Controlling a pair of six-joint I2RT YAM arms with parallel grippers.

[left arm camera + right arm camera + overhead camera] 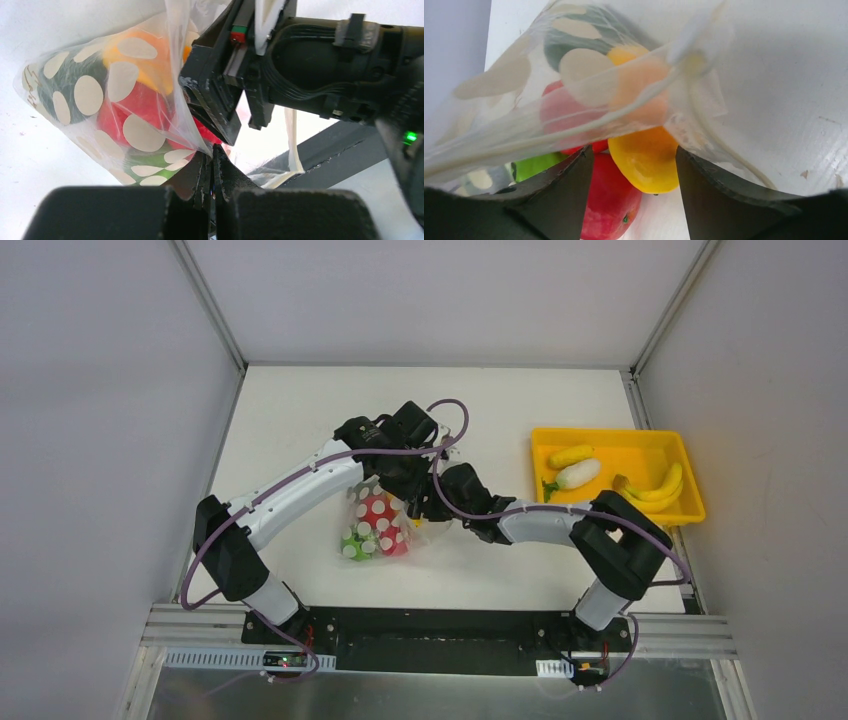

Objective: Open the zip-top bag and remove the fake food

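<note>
The zip-top bag [377, 526], clear with white dots, lies at the table's middle with red, green and orange fake food inside. My left gripper [402, 498] is shut on a fold of the bag's plastic at its mouth; in the left wrist view [215, 150] the jaws are pressed together on the film of the bag [90, 100]. My right gripper [424, 514] is open at the bag's mouth. In the right wrist view [633, 152] its fingers stand on either side of a yellow piece [644, 165] and a red fruit [610, 200]. The bag's zip edge [574, 125] runs above them.
A yellow tray [620, 433] stands at the right with a corn cob [571, 455], a white piece [578, 474] and bananas [660, 486] in it. The two wrists are close together over the bag. White walls enclose the table.
</note>
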